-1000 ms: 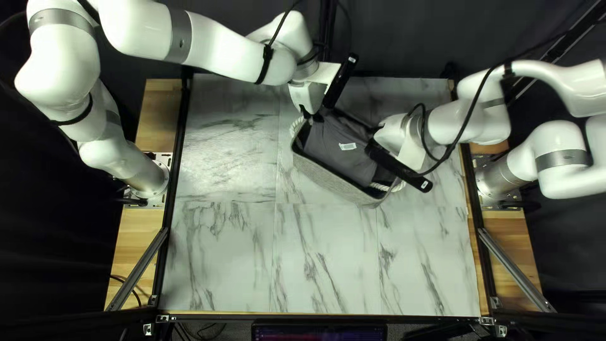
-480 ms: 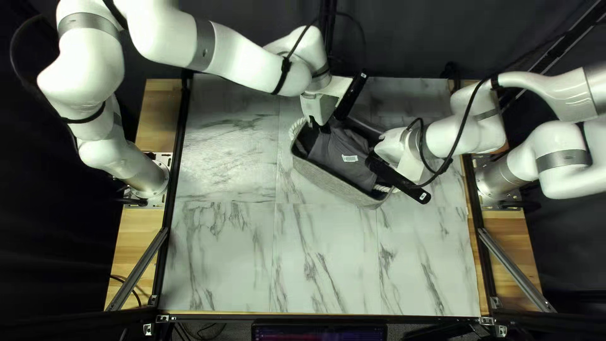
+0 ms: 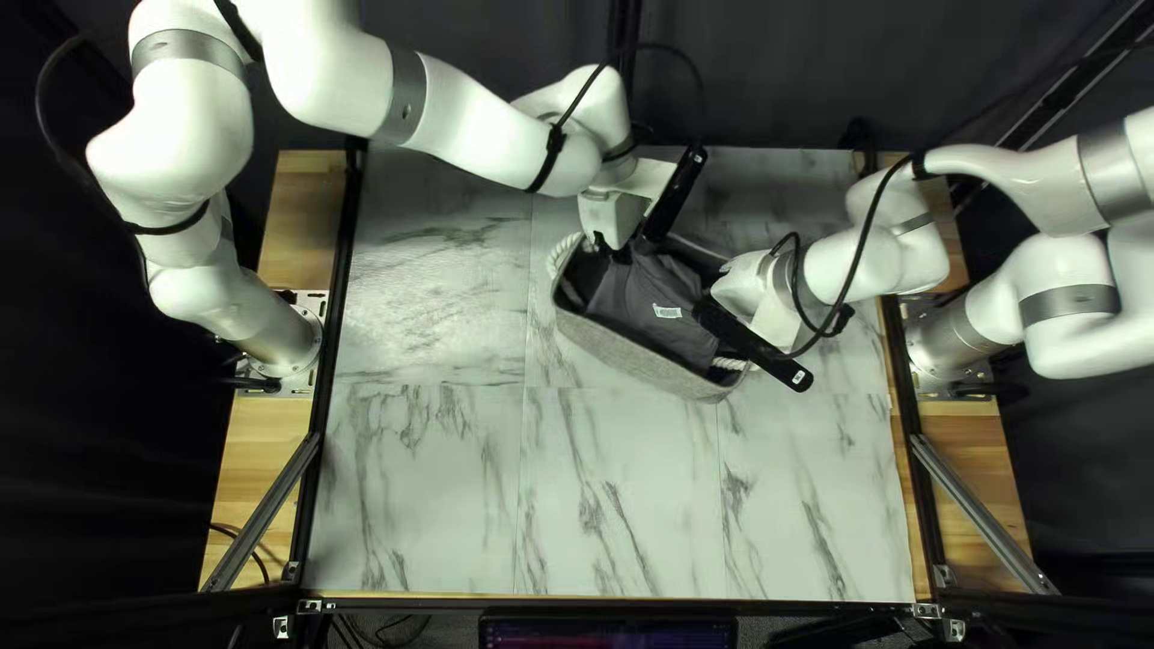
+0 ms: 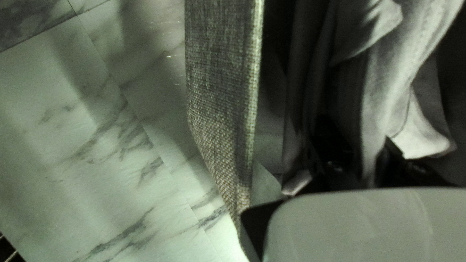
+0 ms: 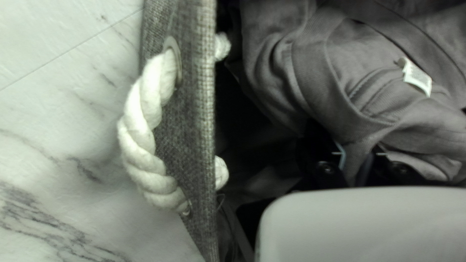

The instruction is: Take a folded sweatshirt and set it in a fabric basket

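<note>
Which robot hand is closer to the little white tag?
Right. The right hand grips the sweatshirt near the tag; the left hand grips it farther off, toward the other end of the basket.

We can read no text, number or sign. Near the middle of the top left view, we see a white label [image 3: 667, 311] on the grey sweatshirt [image 3: 628, 296], its print too small for us.

Top left view: glare pooling on tabletop [image 3: 445, 267] at 10 o'clock, left arm [image 3: 481, 126] washing out at 11, curtain [image 3: 769, 72] reading near-black at 1. Wrist views: basket [image 4: 221, 73] interior falling dim, shadows crossing tabletop in left.
</note>
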Controlling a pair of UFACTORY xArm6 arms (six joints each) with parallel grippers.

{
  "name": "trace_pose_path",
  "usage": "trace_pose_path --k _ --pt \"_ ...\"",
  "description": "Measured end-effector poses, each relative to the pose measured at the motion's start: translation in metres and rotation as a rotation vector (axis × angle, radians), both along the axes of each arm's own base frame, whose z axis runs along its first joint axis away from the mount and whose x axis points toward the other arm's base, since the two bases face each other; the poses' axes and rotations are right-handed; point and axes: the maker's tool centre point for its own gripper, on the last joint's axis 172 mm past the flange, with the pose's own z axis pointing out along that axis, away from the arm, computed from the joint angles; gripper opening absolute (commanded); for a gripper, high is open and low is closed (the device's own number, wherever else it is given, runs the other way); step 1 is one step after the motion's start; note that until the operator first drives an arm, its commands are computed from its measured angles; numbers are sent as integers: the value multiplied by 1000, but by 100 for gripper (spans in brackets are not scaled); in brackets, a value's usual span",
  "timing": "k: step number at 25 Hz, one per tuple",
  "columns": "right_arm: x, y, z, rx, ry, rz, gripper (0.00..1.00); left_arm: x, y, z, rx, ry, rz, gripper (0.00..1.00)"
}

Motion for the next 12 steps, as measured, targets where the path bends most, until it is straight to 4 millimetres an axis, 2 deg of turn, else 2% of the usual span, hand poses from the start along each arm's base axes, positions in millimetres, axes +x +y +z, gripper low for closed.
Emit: trace_pose_path --k 1,2,3,4,9,12 --pt "0 -1 -1 2 -1 -2 8 -1 1 0 0 0 0 0" --pt "0 -2 -2 3 -2 -4 13 -1 1 0 -1 -1 -1 0" --pt "-1 -2 -2 5 -4 -6 64 -2 2 1 0 -4 -2 0" --pt "0 -2 -2 6 -5 -6 98 -2 2 2 0 -5 -3 0" --pt "0 -2 -2 12 -8 -1 100 -3 4 1 0 -11 -6 0" --pt "-1 -1 5 9 -15 8 100 -4 5 0 -1 -12 -6 0"
